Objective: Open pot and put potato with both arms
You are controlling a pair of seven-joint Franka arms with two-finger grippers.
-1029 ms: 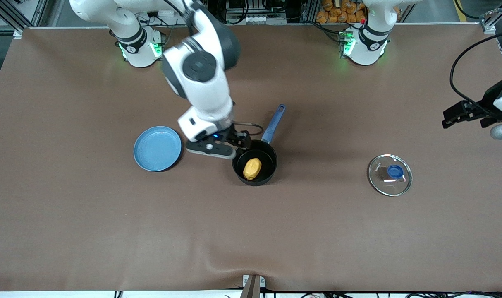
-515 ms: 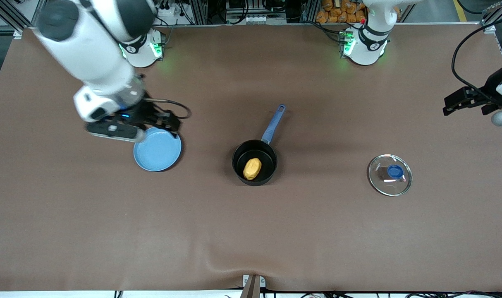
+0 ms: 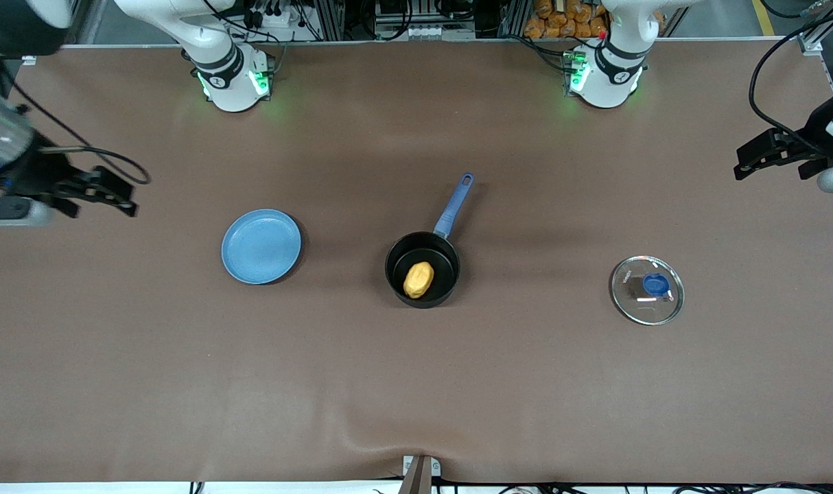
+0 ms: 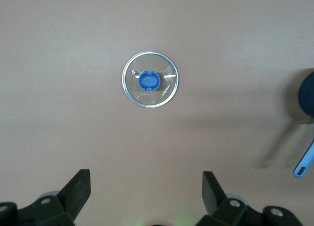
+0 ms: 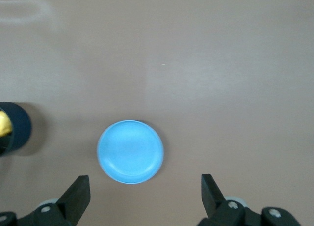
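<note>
Your table [image 3: 416,384] is covered in brown cloth, and both arms are pulled back to its ends, waiting high. Your right gripper [image 3: 104,192] hangs over the right arm's end of the table, fingers [image 5: 76,196] spread wide apart with nothing between them; its wrist view looks down on the plate and a sliver of the pot. Your left gripper [image 3: 756,159] hangs over the left arm's end, fingers [image 4: 78,191] also wide apart and empty, with the lid in its wrist view. The pot [image 3: 423,269] sits mid-table, uncovered, its blue handle [image 3: 453,206] angled toward the arm bases. The light-blue plate [image 3: 261,246] lies flat and bare, beside the pot toward the right arm's end. The glass lid [image 3: 647,289] with its blue knob [image 3: 655,284] lies flat on the cloth, well apart from the pot, toward the left arm's end. The potato [image 3: 418,279] rests inside the pot on its black bottom.
</note>
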